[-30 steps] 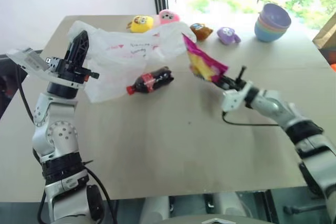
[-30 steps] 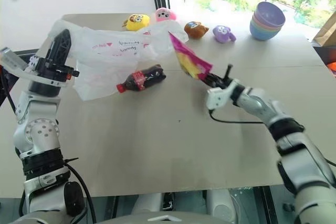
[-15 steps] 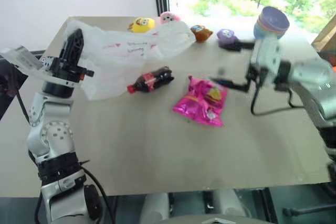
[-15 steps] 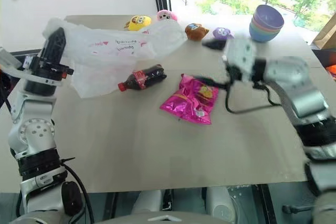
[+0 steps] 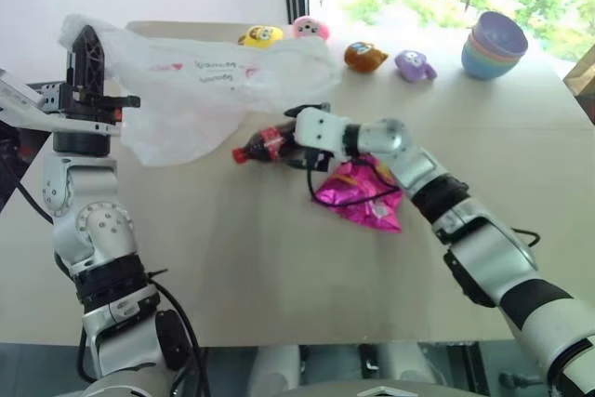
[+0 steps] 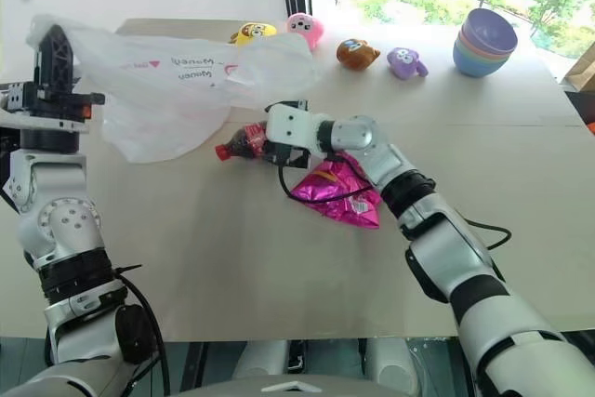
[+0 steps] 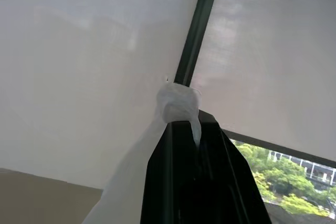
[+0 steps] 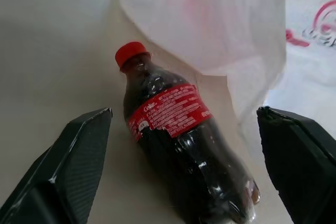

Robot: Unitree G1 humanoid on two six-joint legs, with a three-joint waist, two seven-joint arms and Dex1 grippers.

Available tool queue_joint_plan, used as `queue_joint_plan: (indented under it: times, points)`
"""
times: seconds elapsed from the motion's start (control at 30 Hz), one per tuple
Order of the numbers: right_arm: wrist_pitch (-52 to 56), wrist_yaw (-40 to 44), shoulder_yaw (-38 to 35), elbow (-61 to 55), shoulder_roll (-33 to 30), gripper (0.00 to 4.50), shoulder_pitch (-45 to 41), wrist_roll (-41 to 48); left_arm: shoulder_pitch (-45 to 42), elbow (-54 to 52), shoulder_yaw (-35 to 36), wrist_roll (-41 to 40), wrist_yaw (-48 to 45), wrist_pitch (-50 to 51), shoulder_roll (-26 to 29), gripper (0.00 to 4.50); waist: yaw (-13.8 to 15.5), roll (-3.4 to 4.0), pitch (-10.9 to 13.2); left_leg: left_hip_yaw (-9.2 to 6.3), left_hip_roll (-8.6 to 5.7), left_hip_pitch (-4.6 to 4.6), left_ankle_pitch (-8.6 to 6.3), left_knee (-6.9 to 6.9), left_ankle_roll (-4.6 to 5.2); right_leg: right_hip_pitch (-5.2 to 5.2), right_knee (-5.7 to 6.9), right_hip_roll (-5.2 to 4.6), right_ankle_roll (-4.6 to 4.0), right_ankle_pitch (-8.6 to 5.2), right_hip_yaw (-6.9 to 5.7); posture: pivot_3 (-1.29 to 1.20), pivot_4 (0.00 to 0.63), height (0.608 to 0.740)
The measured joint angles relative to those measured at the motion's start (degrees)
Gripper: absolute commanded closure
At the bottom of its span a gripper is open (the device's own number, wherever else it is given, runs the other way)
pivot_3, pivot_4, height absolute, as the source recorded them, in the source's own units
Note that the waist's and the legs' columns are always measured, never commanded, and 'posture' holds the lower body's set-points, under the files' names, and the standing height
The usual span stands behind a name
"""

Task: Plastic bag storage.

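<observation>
Landmark: cola bottle (image 8: pixel 181 150), lying flat on the table (image 5: pixel 279 267).

- Right gripper (image 8: pixel 184 166) spread wide, one finger either side of the bottle; bare table in both gaps.
- Plastic bag (image 5: pixel 200 90) hangs just past the bottle's cap, draped behind it; blocks approach from there.
- Magenta snack packet (image 5: pixel 363 197) lies just right of the bottle, under the right arm.
- Near side of the bottle: open tabletop.
- Plush toys (image 5: pixel 367 56) and stacked bowls (image 5: pixel 493 44) well behind, far edge.

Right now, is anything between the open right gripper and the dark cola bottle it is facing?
Nothing visible: the right gripper has its fingers spread to either side of the red-capped cola bottle lying on the table. The translucent white plastic bag lies just beyond.
</observation>
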Motion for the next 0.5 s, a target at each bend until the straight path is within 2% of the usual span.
queue_joint_plan:
  times: [0.17, 0.33, 0.5]
  points:
    - [-4.81, -4.77, 0.99, 9.9, 4.64, 0.04, -3.97, -6.76, 2.24, -0.04, -1.97, 3.04, 1.83, -1.21, -1.8, 4.5, -0.36, 0.01, 0.0, 0.02, 0.03, 0.02, 0.02, 0.0, -0.04, -0.01, 0.04, 0.0, 0.0, 0.0, 0.0, 0.0, 0.15, 0.74]
    - [-2.6, -10.11, 0.81, 18.17, 9.7, 0.04, -8.75, -10.7, 2.98, -0.78, -4.75, 5.73, 2.4, -1.89, -2.89, 4.5, -1.03, 0.0, 0.0, 0.01, 0.03, 0.02, 0.04, 0.0, -0.07, -0.01, 0.06, -0.02, -0.01, 0.0, -0.01, 0.0, 0.15, 0.74]
    - [0.1, -7.25, 0.07, 19.76, 10.36, 0.04, -10.08, -12.3, 3.04, -1.28, -6.51, 6.75, 2.42, -1.98, -3.1, 4.5, -1.21, 0.01, 0.0, 0.02, 0.02, 0.04, 0.03, -0.01, -0.08, 0.0, 0.07, -0.06, 0.0, 0.0, -0.01, 0.0, 0.15, 0.74]
